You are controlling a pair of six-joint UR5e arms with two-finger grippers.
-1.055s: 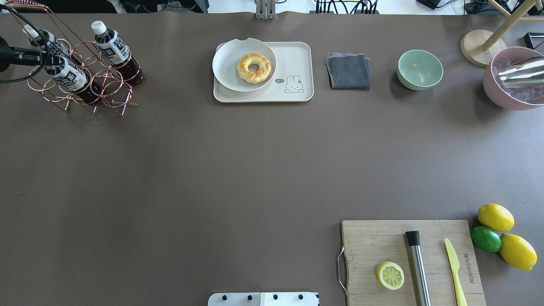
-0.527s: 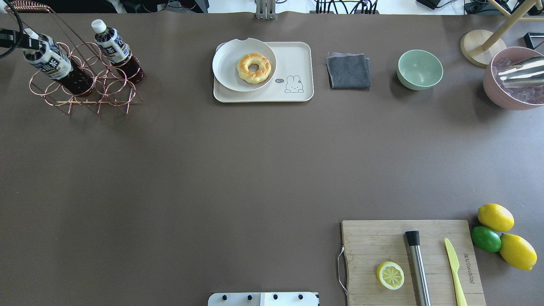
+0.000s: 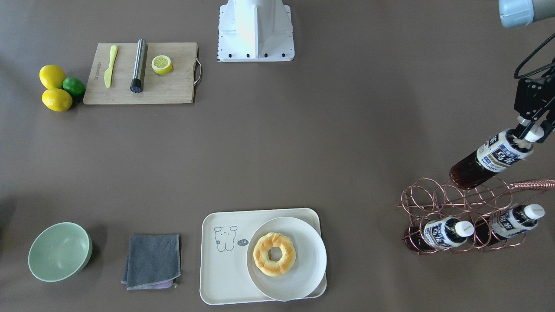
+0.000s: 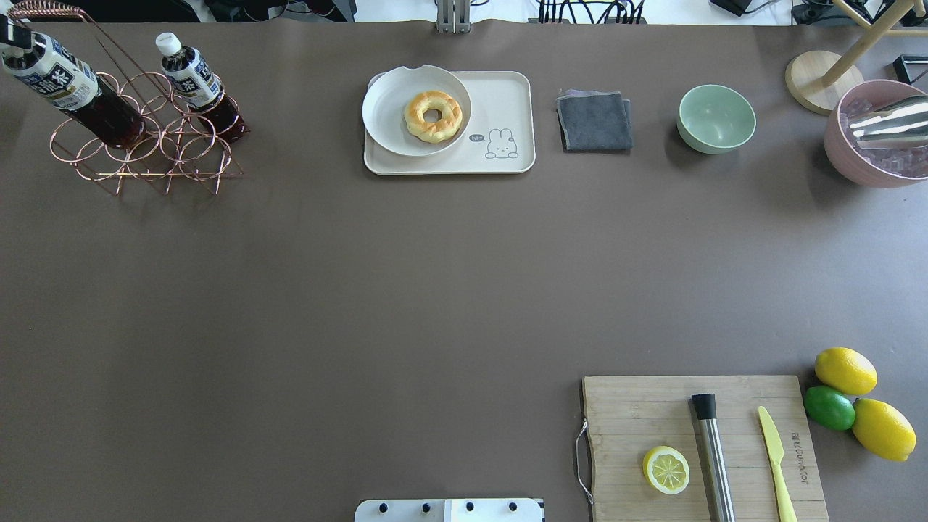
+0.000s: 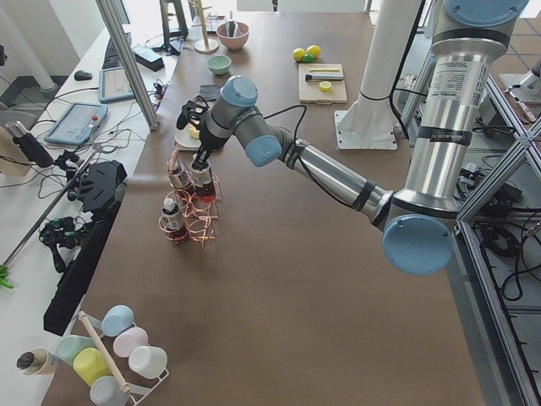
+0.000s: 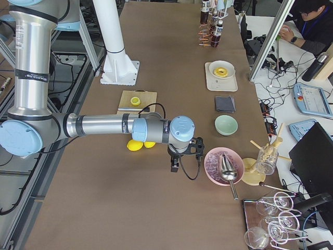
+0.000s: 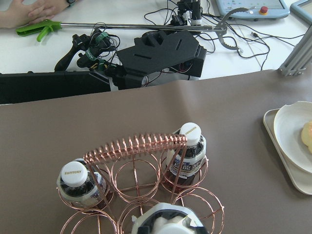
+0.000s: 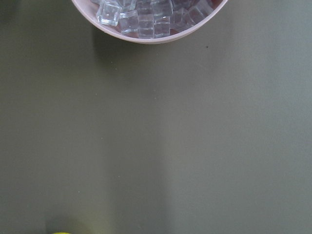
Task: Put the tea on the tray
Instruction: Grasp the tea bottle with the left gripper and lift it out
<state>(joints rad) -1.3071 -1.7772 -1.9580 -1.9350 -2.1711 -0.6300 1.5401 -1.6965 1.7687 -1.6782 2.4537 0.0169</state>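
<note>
We see the left gripper clamped on the white cap of 1 tea bottle, which hangs tilted beneath it with its dark end lowest. Just below the gripper stands a copper wire rack. The bottle's lower end overlaps the rack's upper rings, and we cannot tell whether it is clear of the wire. Beyond the gripper, 2 more stand in the rack: a spare bottle toward its left and a last bottle almost straight ahead.

The tray lies well off to the gripper's right, well apart from the held tea. It carries a white plate with a doughnut on the end nearer the gripper.

The right gripper hangs just beside a pink bowl of ice. We see it only from the side, so we cannot tell whether it is open or closed.
</note>
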